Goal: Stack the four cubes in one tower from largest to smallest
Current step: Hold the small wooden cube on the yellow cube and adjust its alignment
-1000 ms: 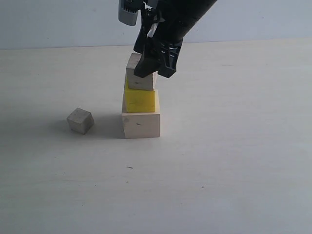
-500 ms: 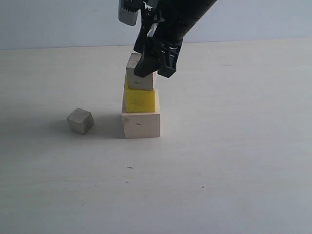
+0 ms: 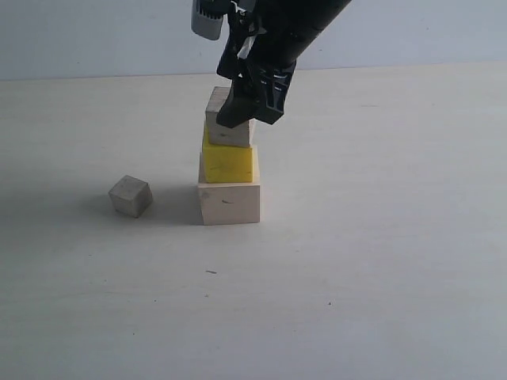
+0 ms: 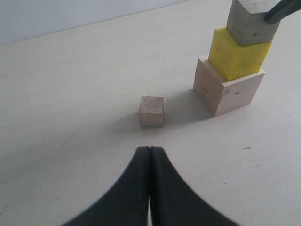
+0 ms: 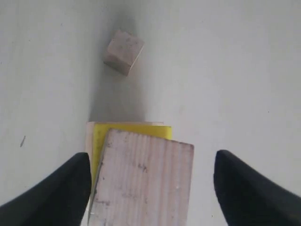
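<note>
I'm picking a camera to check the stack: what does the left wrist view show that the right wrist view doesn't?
Only the left wrist view: the shut left fingers, and the stack side-on, down to the side faces of the large pale wood cube at its base. Only the right wrist view: the top face of the small pale wood cube on top, flanked by the open right fingers. Both: the bright yellow cube and the smallest pale wood cube lying apart on the pale table.
</note>
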